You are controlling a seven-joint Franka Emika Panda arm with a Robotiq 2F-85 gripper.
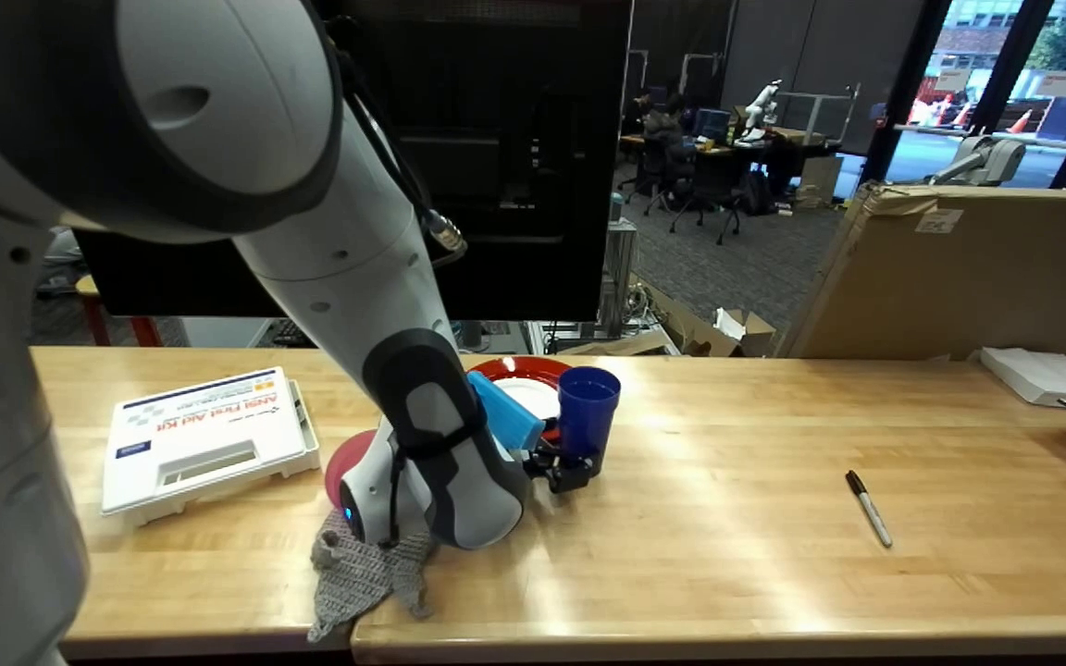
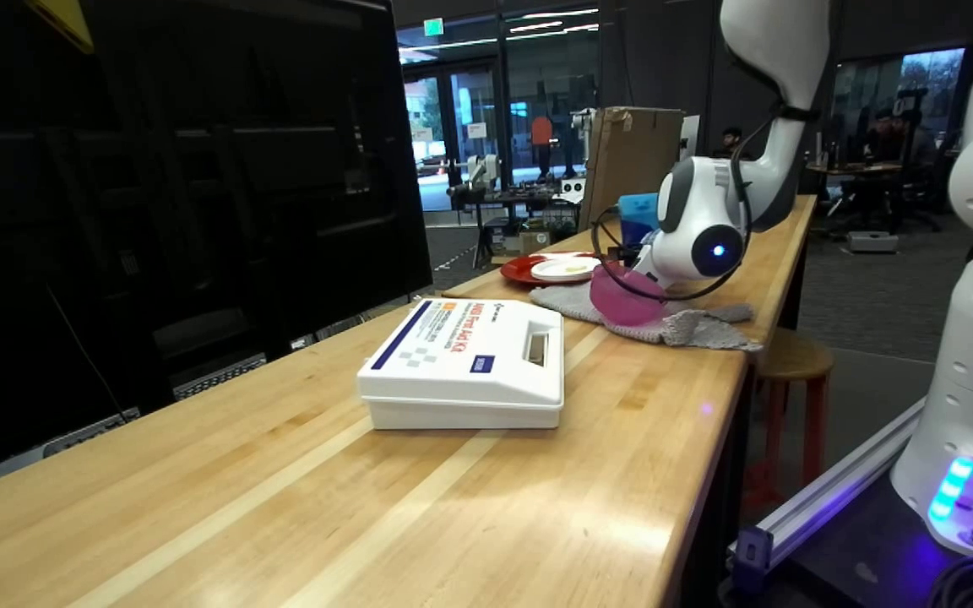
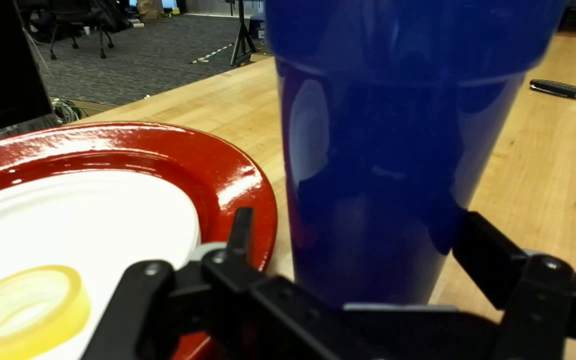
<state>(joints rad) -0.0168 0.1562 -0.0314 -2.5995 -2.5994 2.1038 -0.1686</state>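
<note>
My gripper [image 1: 559,467] is low over the wooden table with its fingers apart, around a dark blue cup [image 1: 588,412]. The cup stands upright and fills the middle of the wrist view [image 3: 393,150]. In that view the right finger is at the cup's side and seems to touch it; the left finger is apart from it. A red plate [image 3: 228,175] lies just left of the cup, under the left finger. It holds a white plate [image 3: 118,215] with a yellow tape roll [image 3: 75,305]. The cup is partly hidden behind the wrist in an exterior view [image 2: 637,235].
A pink bowl [image 2: 622,295] sits on a grey cloth [image 1: 362,578] behind the wrist. A white first aid kit [image 1: 209,430] lies farther along the table. A black marker [image 1: 869,509] lies on the far side of the cup. A large black screen [image 1: 514,185] stands behind the table.
</note>
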